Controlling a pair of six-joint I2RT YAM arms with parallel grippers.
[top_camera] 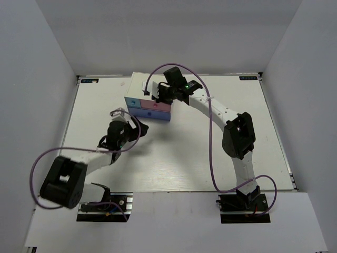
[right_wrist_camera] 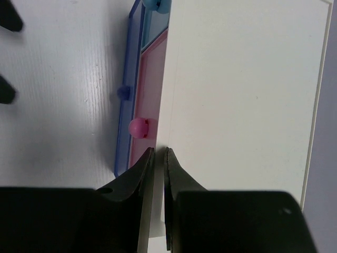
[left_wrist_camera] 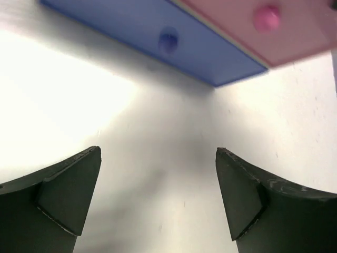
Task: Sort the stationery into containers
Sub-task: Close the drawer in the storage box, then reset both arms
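The small white-topped box (top_camera: 139,86) stands at the back middle of the table. Its light blue (top_camera: 132,101), pink (top_camera: 156,106) and dark blue (top_camera: 157,114) drawer fronts all look closed. My left gripper (top_camera: 136,126) is open and empty, low over the table just in front of the box. Its wrist view shows the dark blue front (left_wrist_camera: 131,26), the pink front (left_wrist_camera: 295,31) and bare table between my fingertips (left_wrist_camera: 158,152). My right gripper (right_wrist_camera: 158,151) is nearly shut, on the thin white front edge of the box top (right_wrist_camera: 237,95), near the pink knob (right_wrist_camera: 139,127). No stationery is in view.
The white table (top_camera: 210,153) is enclosed by white walls on the left, right and back. The right arm's purple cable (top_camera: 211,137) loops over the table. The left arm's cable (top_camera: 37,168) hangs past the table's left edge.
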